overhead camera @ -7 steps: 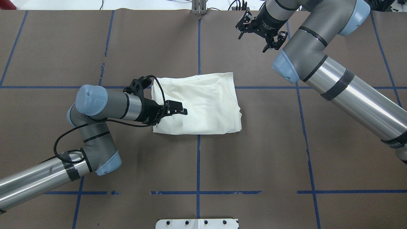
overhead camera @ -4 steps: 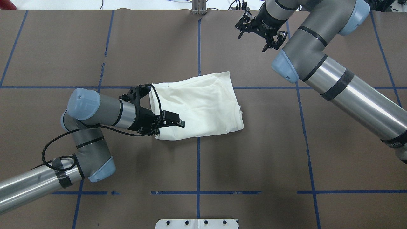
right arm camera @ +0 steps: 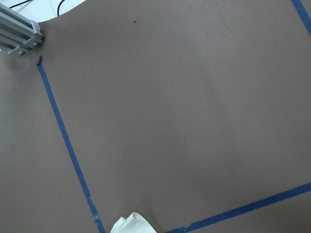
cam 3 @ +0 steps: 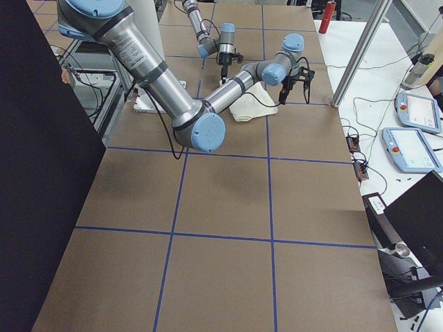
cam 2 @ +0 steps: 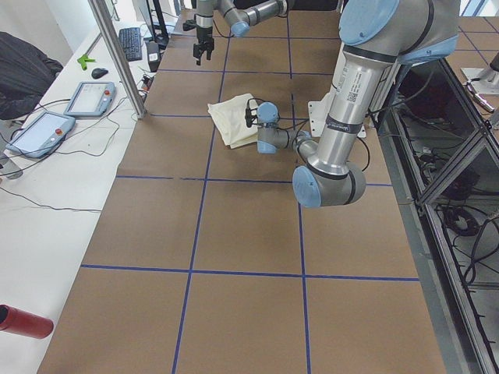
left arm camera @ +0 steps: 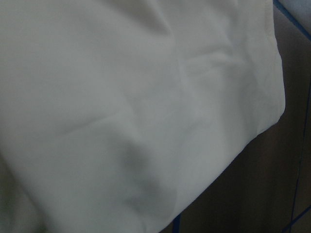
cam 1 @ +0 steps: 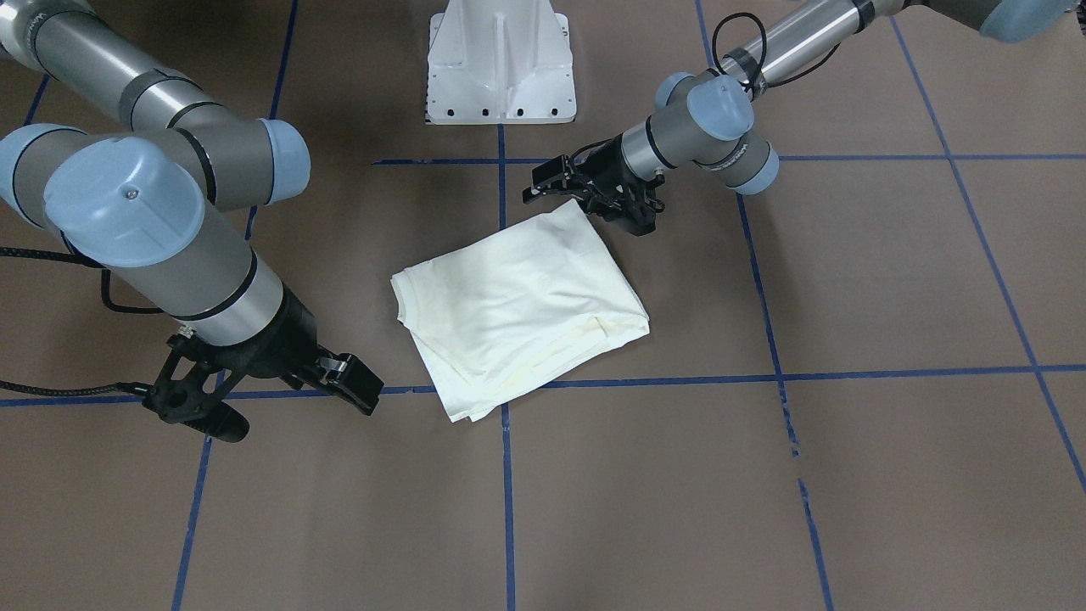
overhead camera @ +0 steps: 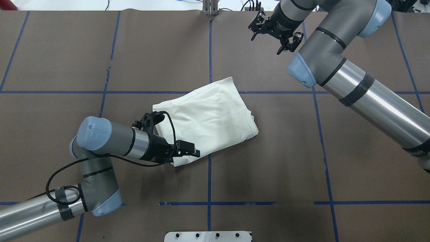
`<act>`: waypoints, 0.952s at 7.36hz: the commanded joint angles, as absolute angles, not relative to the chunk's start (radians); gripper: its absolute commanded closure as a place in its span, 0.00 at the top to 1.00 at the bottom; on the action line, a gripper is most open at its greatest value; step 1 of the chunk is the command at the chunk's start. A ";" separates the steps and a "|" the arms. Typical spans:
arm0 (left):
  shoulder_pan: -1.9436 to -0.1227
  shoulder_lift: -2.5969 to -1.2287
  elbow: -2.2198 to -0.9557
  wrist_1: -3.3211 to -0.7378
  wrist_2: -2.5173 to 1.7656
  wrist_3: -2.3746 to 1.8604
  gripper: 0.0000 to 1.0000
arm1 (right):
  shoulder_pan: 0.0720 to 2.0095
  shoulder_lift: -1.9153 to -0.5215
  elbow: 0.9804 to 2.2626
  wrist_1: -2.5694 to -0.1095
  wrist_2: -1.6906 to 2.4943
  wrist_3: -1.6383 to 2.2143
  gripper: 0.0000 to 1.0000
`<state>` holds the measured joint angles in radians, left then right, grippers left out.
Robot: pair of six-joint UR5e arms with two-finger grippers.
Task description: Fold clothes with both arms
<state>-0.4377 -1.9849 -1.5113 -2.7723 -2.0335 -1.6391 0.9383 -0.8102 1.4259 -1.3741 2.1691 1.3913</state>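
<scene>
The folded T-shirt (overhead camera: pixel 208 117) lies plain cream side up at the middle of the table (overhead camera: pixel 285 161), skewed across the blue tape lines (overhead camera: pixel 209 188). The left gripper (overhead camera: pixel 189 151) reaches in low at the shirt's near-left corner, and its fingers are spread wide open there. The right gripper (cam 1: pixel 352 389) hangs near the table's far edge, well apart from the shirt. Its fingers are spread wide.

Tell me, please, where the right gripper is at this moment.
In the overhead view the right gripper is at the top right, raised above the table and well apart from the T-shirt at the centre.
</scene>
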 commanded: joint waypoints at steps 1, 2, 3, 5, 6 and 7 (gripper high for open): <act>-0.472 -1.895 -1.625 -2.728 -2.036 -1.626 1.00 | 0.937 -0.819 1.431 -1.373 2.164 1.385 1.00; -0.532 -1.870 -1.702 -2.635 -2.046 -1.524 1.00 | 0.939 -0.824 1.442 -1.373 2.164 1.365 1.00; -0.595 -1.800 -1.806 -2.509 -2.049 -1.422 1.00 | 0.939 -0.863 1.480 -1.374 2.164 1.320 1.00; -0.778 -1.755 -1.903 -2.217 -2.051 -1.160 1.00 | 1.006 -0.986 1.558 -1.374 2.178 1.150 1.00; -0.869 -1.755 -1.908 -2.086 -2.048 -0.970 1.00 | 1.043 -1.053 1.581 -1.376 2.180 1.038 1.00; -0.975 -1.743 -1.904 -1.998 -2.048 -0.766 1.00 | 1.080 -1.125 1.594 -1.385 2.181 0.894 1.00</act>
